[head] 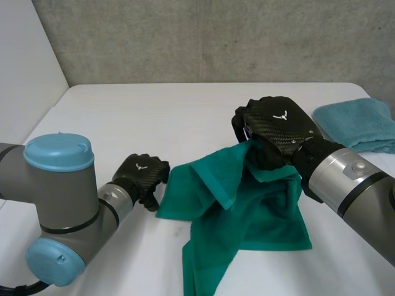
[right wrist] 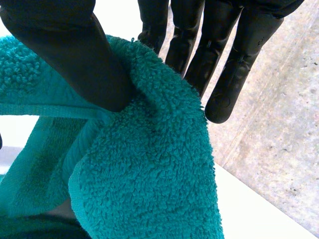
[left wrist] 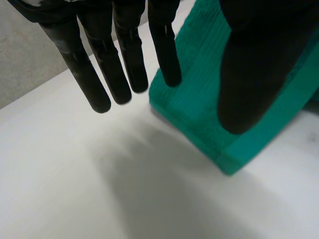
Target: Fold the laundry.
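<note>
Green towel: barely started, no clean fold yet

It's bunched up mid-worktop. Your right robot hand pinches a raised edge between thumb and fingers. Your left robot hand sits straight-fingered at the towel's left corner, gripping nothing. The blue towel beyond the right arm looks already folded. No readable writing, just a small white emblem on each hand.
</note>
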`<state>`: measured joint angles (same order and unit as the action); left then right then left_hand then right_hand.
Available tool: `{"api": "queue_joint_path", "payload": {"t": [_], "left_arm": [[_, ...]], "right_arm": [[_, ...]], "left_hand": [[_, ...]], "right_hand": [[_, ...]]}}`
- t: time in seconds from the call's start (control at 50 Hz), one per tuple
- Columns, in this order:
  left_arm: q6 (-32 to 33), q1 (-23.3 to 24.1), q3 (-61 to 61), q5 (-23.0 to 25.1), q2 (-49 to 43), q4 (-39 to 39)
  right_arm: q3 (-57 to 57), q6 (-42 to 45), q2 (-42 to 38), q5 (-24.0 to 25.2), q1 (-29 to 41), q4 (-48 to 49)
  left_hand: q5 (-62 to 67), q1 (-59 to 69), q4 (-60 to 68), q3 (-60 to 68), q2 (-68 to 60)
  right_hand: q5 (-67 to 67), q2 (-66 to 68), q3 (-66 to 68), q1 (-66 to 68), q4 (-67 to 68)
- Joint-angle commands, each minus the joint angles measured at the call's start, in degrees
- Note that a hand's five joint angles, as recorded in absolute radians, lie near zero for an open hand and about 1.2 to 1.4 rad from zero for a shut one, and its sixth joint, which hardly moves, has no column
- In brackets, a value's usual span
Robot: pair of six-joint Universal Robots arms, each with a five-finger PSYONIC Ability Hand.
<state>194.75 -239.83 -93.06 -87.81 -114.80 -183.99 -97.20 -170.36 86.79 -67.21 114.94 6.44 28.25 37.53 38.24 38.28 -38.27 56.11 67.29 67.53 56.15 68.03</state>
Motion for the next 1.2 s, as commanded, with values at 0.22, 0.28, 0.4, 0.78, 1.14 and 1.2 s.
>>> {"api": "queue_joint_path", "payload": {"t": [0.22,0.28,0.4,0.78,1.14,1.2], "left_arm": [[-0.8,-10.1,-0.4,-14.1,15.6,-0.2],[-0.8,-11.9,-0.5,-12.9,17.9,-0.1],[-1.0,-12.3,-1.4,-9.1,20.1,0.2],[-6.1,0.7,-4.3,-7.7,17.9,2.3],[-5.6,7.0,-0.7,-8.5,0.6,1.8],[-5.5,6.1,0.3,-8.4,-1.7,1.5]], "right_arm": [[25.2,1.0,-23.7,-4.6,10.9,-5.4],[33.7,2.8,-30.4,-8.3,16.0,-8.5],[45.4,4.4,-41.1,-9.5,20.8,-13.5],[29.3,4.2,-21.3,-10.8,9.4,-21.8],[-4.4,5.1,-4.4,-2.0,-18.2,-13.9],[-7.7,5.2,-4.4,2.2,-21.9,-13.8]], "left_hand": [[-19.1,-18.4,-19.1,-19.1,19.1],[-19.3,-18.6,-19.3,-19.3,19.3],[-19.8,-19.1,-19.8,-19.8,19.8],[-19.6,-18.9,-19.6,-19.7,19.6],[-15.8,-15.0,-15.7,-15.8,15.8],[-15.8,-15.0,-15.7,-15.8,15.8]], "right_hand": [[13.9,12.7,12.5,23.9,12.0],[13.9,12.7,12.5,23.9,12.0],[12.5,11.3,11.0,22.4,10.5],[-56.1,-57.3,-57.5,-46.1,-58.0],[-40.1,-41.2,-41.5,-30.1,-42.0],[-34.3,-35.5,-35.8,-24.4,-36.2]]}}
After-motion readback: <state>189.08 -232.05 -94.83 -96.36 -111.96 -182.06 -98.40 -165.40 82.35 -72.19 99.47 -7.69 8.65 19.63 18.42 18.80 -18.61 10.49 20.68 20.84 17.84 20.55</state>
